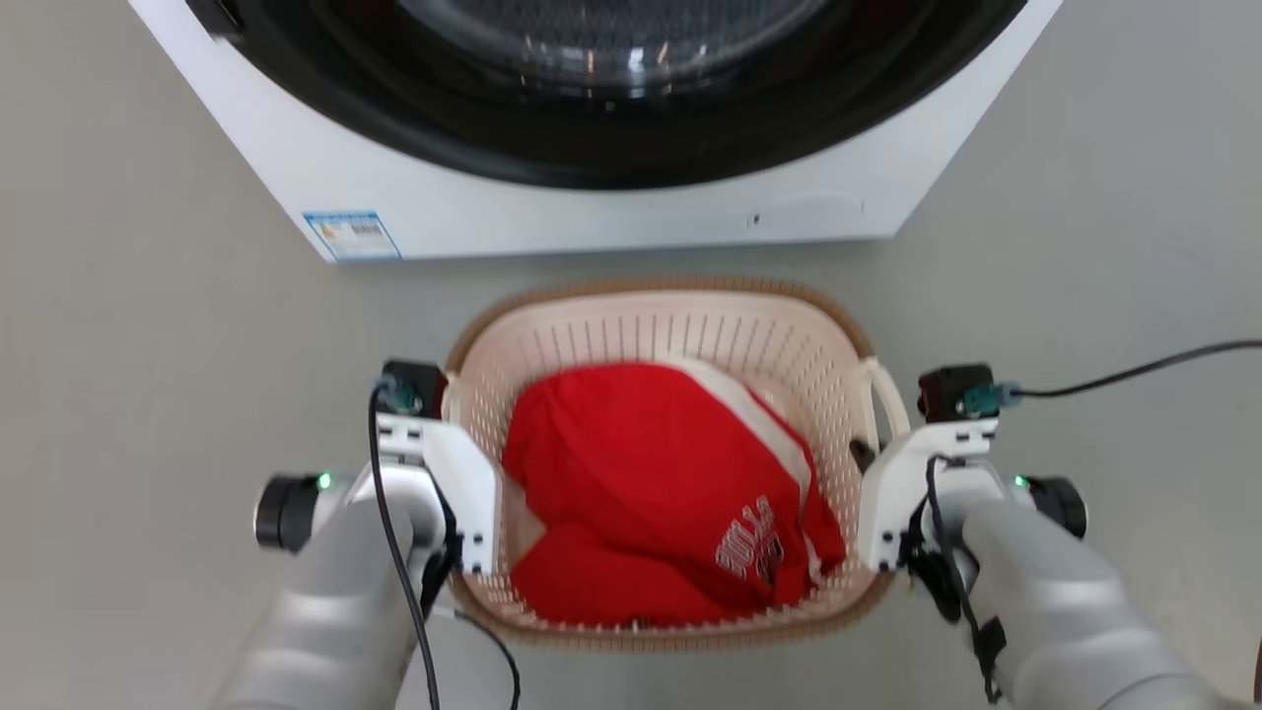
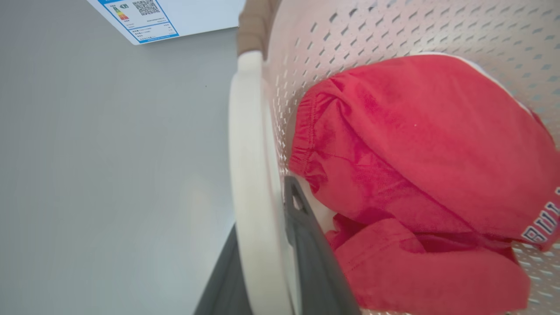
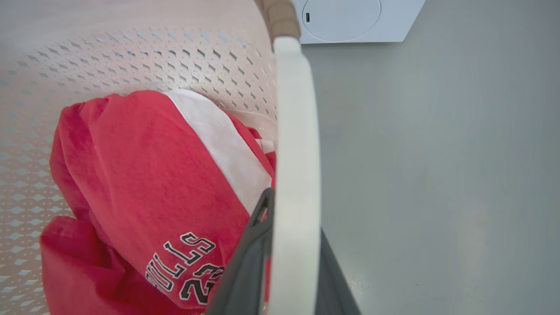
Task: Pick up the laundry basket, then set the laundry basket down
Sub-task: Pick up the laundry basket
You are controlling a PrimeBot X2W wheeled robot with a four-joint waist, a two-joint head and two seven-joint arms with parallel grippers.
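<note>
The laundry basket [image 1: 659, 333], cream and perforated with a brown rim, is in front of me in the head view, a red garment [image 1: 651, 493] with white lettering lying inside. My left gripper [image 1: 455, 444] is at its left side, my right gripper [image 1: 872, 452] at its right side. In the left wrist view my left gripper [image 2: 262, 210] is shut on the white left handle [image 2: 249, 166], one dark finger on each side. The right wrist view shows my right gripper [image 3: 293, 216] shut the same way on the right handle [image 3: 295, 144]. Whether the basket is off the floor I cannot tell.
A white front-loading washing machine [image 1: 592, 212] with a dark round door stands just beyond the basket, a blue label [image 1: 352, 235] at its lower left corner. Grey floor [image 1: 148, 325] stretches on both sides. A black cable [image 1: 1134, 373] runs right from my right wrist.
</note>
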